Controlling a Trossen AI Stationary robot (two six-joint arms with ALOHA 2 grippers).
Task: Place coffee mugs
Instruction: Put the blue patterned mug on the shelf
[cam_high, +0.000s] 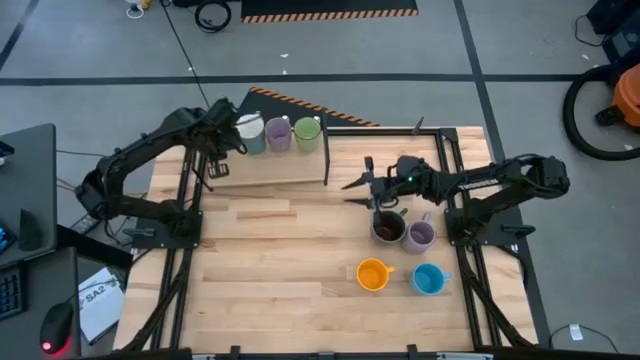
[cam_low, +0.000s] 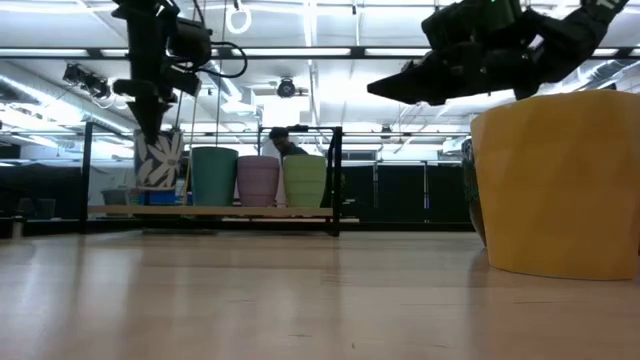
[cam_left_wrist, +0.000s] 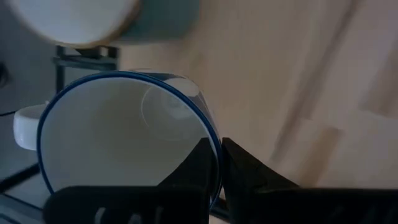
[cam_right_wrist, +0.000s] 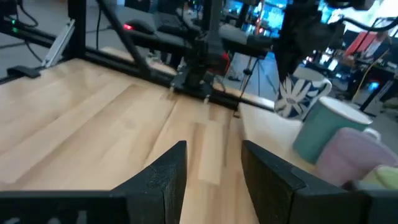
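Nearest the front edge of the table (cam_high: 260, 300), an orange mug (cam_high: 372, 274) and a blue mug (cam_high: 428, 279) stand side by side, untouched. Just behind them sit a dark brown mug (cam_high: 388, 229) and a lilac mug (cam_high: 420, 236), touching or nearly so. The right gripper (cam_high: 358, 187) hangs in the air just beyond the brown mug and a little toward the table's middle, its fingers (cam_right_wrist: 166, 171) parted to a middling gap with nothing between them. They point toward the tray, so the brown mug lies behind and below the fingertips; judging by this, the right arm would need to draw back and drop to reach that mug, which is the closest of the four to it.

Farther back, a low wooden tray (cam_high: 270, 168) holds a row of mugs: a green mug (cam_high: 308, 132), a second lilac mug (cam_high: 278, 132) and a teal-looking mug (cam_high: 252, 135). At the row's left end the left gripper (cam_left_wrist: 219, 163) is pinched tight on the rim of a white flowered mug (cam_low: 160, 158), one finger inside the wall and one outside, the mug upright at or just above the tray beside the teal one. The left arm is plainly nearer the tray; the loose mugs belong to the right.
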